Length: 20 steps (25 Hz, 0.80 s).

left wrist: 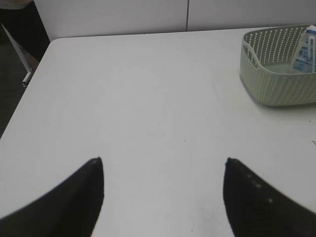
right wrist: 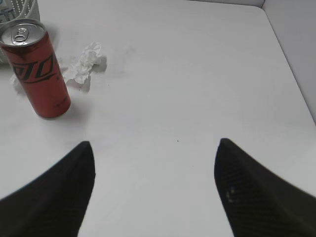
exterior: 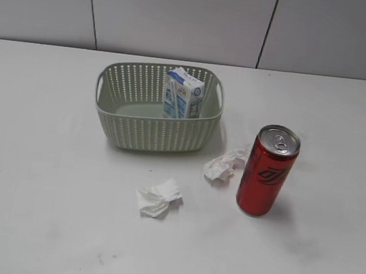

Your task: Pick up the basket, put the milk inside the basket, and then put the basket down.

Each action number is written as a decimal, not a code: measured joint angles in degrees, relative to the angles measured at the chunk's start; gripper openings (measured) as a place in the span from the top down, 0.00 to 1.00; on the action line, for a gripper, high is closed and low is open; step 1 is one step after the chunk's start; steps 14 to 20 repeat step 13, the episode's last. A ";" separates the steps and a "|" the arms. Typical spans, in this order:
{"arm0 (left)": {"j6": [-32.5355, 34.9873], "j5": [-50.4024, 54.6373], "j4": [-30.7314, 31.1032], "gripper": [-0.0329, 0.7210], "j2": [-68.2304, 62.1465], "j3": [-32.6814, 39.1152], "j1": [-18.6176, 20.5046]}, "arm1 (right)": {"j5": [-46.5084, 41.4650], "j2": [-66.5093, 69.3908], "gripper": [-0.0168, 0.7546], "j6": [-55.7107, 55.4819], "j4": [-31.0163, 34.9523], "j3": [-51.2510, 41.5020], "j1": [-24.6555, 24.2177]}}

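White table point(exterior: 42, 213): milk point(exterior: 183, 95) upright inside basket point(exterior: 157, 134).

Left pincer point(left wrist: 164, 160) jaws spread wide, nothing between them, hovering above bench. Right pincer point(right wrist: 154, 143) same: wide apart, empty. Neither arm visible in exterior view.

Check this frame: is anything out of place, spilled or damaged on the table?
Two crumpled paper tissues lie loose on the table in front of the basket, like litter. Nothing is spilled. The milk stands inside the basket, and the red can stands upright and looks undented.
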<state>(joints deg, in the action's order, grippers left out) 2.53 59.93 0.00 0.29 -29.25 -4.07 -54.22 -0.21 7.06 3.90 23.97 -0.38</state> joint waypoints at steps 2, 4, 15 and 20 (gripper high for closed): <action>0.00 0.00 0.00 0.20 0.00 0.00 0.00 | 0.00 0.00 0.21 0.00 0.00 0.00 0.00; 0.00 0.00 0.00 0.20 0.00 0.00 0.00 | 0.00 0.00 0.21 -0.06 0.00 0.00 0.00; 0.00 0.00 0.00 0.20 0.00 0.00 0.00 | 0.00 0.00 0.21 -0.06 0.00 0.00 0.00; 0.00 0.00 0.00 0.20 0.00 0.00 0.00 | 0.00 0.00 0.21 -0.06 0.00 0.00 0.00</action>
